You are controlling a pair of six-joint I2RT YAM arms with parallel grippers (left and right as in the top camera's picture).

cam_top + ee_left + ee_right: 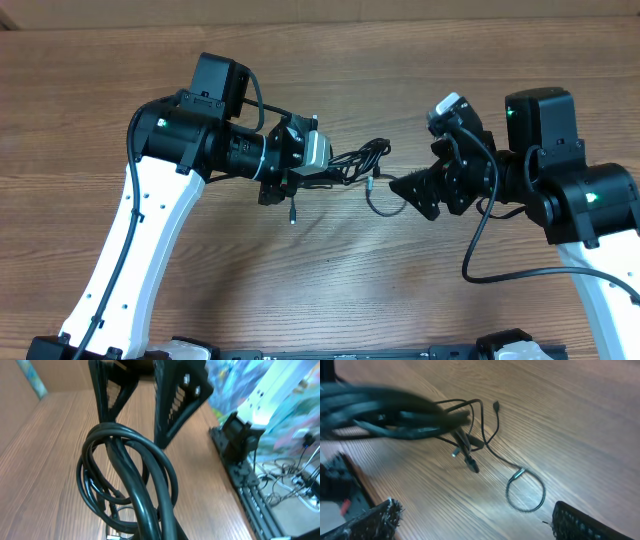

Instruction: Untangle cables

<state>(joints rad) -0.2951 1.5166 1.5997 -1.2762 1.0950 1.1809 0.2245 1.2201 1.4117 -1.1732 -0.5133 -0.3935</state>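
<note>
The cables are thin, glossy black cords, gathered mostly into one knotted bundle near the middle of the wooden table, between the two arms. In the left wrist view the bundle shows as several overlapping round loops of differing thickness, crossing one another just beyond the fingers. The left gripper is clamped tight on the left end of this bundle.

From the bundle's right side a few loose strands trail out toward the near right. One of them curls into a small closed loop lying flat on the wood, with a silvery plug tip where it crosses itself. Two more short ends with small plugs hang below the bundle, and another dark plug tip points to the far side. In the overhead view a single end dangles under the left wrist, on the near side.

The right gripper sits just right of the loose strands, its fingers spread wide with nothing between them; the small loop lies just in front of it, apart from both fingers.

The thick part of the bundle is blurred in the right wrist view, so which cord runs over which cannot be told there. The bottom of the loops is cut off in the left wrist view, and overhead the left wrist covers the gripped end.
</note>
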